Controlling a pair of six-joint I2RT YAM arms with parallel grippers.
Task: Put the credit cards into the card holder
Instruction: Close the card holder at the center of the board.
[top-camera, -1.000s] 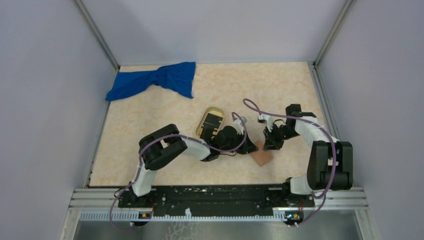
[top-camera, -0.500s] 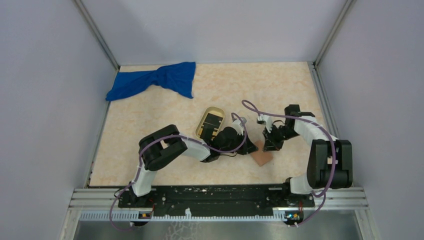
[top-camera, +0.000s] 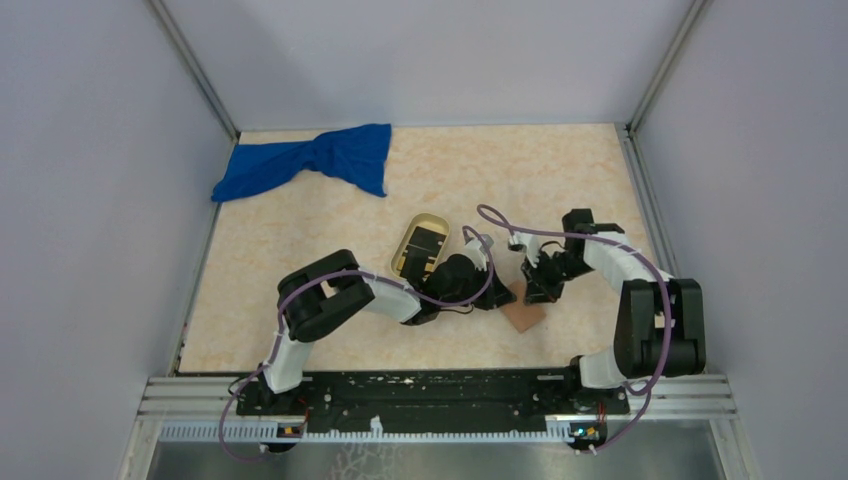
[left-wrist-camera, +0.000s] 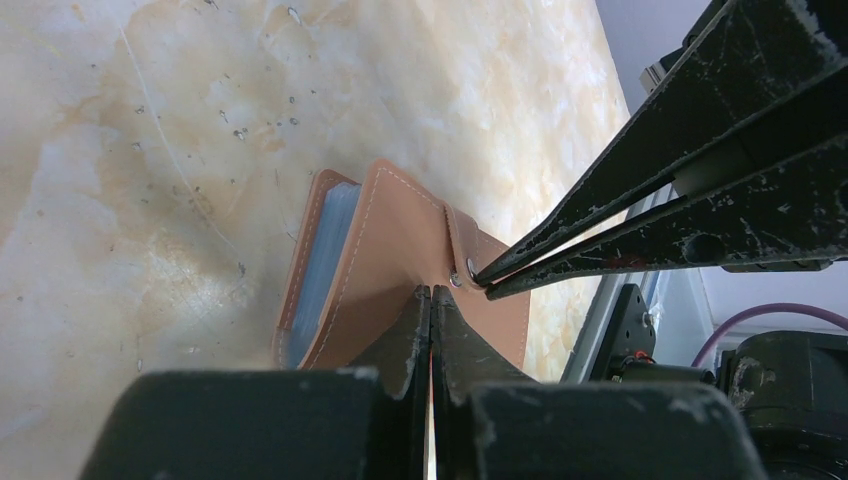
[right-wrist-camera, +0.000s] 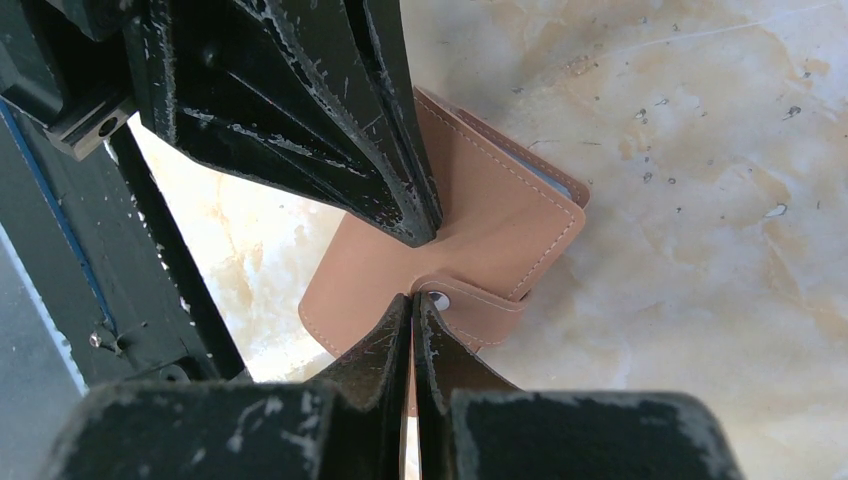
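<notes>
The holder (top-camera: 524, 316) lies on the table (top-camera: 300, 250) right of centre in the top view, low in the frame. It is folded, tan cover up, with its blue-grey inside showing along one edge and a snap tab wrapped over the other.

The left claw (left-wrist-camera: 432, 293) is pinched fully together with nothing between its fingers, and its tips rest on the cover just beside the tab. The right claw (right-wrist-camera: 412, 300) is also closed tight, its tips against the tab at the metal snap. I cannot tell whether it nips the tab. The two claws are close tip to tip over the holder, with a small gap between them.

Up and left of the holder, beyond the left arm's wrist, sits the tray (top-camera: 400, 255) with a black card (top-camera: 428, 240) inside. A blue cloth (top-camera: 320, 160) lies at the table's upper left.
</notes>
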